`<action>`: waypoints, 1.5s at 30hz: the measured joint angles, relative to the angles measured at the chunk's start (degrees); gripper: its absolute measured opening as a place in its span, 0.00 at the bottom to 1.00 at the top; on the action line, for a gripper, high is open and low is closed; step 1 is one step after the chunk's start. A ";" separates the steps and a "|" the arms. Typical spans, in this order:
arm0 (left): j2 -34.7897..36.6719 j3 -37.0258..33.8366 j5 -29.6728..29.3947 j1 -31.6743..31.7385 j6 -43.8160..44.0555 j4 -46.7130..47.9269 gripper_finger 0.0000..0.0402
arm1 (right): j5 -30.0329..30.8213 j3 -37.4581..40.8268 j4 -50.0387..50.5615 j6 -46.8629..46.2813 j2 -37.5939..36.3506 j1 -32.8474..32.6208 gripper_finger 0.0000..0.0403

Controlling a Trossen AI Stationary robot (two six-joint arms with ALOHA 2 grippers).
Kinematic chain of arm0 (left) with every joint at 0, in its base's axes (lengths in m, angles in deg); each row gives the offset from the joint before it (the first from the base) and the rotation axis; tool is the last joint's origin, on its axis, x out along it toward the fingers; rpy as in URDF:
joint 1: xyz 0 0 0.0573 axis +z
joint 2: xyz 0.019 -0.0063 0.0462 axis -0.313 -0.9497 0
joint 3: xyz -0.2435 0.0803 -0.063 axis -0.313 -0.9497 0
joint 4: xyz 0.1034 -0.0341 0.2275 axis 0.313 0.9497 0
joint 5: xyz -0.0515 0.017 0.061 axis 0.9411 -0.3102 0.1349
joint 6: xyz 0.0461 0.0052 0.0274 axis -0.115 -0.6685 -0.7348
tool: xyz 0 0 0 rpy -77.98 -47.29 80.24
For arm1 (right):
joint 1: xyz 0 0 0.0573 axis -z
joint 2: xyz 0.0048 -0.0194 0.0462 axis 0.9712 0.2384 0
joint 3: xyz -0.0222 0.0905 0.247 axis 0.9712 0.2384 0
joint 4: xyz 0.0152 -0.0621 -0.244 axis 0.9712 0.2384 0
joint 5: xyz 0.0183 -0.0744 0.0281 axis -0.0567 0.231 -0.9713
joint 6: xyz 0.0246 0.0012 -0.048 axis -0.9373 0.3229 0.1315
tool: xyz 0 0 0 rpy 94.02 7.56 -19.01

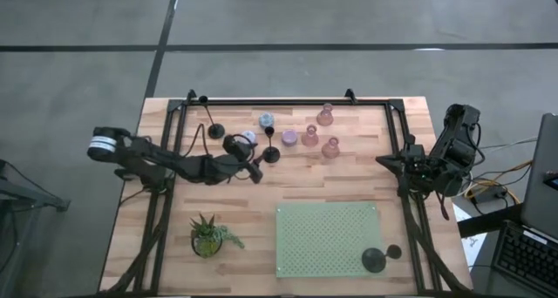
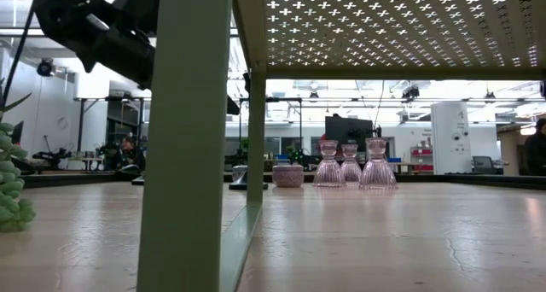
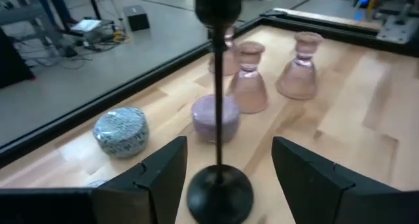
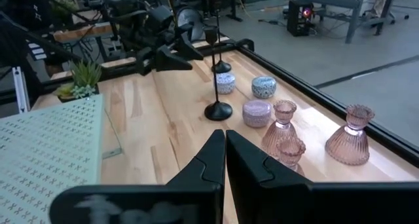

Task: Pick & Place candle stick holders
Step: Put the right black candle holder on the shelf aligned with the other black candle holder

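Note:
A black candle stick holder (image 3: pixel 219 191) with a round base and a thin stem (image 3: pixel 216 86) stands upright on the wooden table (image 1: pixel 349 180). My left gripper (image 3: pixel 229 149) is open and raised, facing that stem and clear of it; it also shows in the high view (image 1: pixel 260 167). Three pink bell-shaped holders (image 1: pixel 325 115) (image 1: pixel 309 137) (image 1: pixel 330 147) and the lilac and pale-blue round ones (image 1: pixel 289 138) (image 1: pixel 266 120) (image 1: pixel 248 138) stand just beyond it. A second black holder (image 1: pixel 215 131) stands at the far left. My right gripper (image 4: pixel 224 152) is shut and empty at the table's right edge (image 1: pixel 392 163).
A green perforated platform (image 1: pixel 327 237) on legs stands at the near right, with one black holder (image 1: pixel 375 260) on it. A small green potted plant (image 1: pixel 207 235) stands at the near left. A black frame rail (image 1: pixel 288 100) runs along the far edge.

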 joint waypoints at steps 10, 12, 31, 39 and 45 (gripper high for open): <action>-4.99 0.73 -0.77 3.10 -2.94 -6.13 0.57 | 0.01 -0.01 -0.03 0.00 0.02 0.01 0.02; -6.18 1.99 -0.33 3.82 -3.30 -6.24 0.57 | 0.01 0.01 -0.04 0.00 0.02 0.02 0.02; -10.89 10.51 -1.13 5.97 -8.16 -5.66 0.48 | -0.04 0.00 -0.07 0.00 0.02 0.01 0.02; -10.89 10.51 -0.47 7.00 -8.34 -5.52 0.30 | -0.07 0.01 -0.07 0.00 0.02 0.02 0.02; -10.87 10.51 1.10 7.12 -8.77 -5.45 0.16 | -0.11 0.01 -0.07 0.00 0.02 0.02 0.02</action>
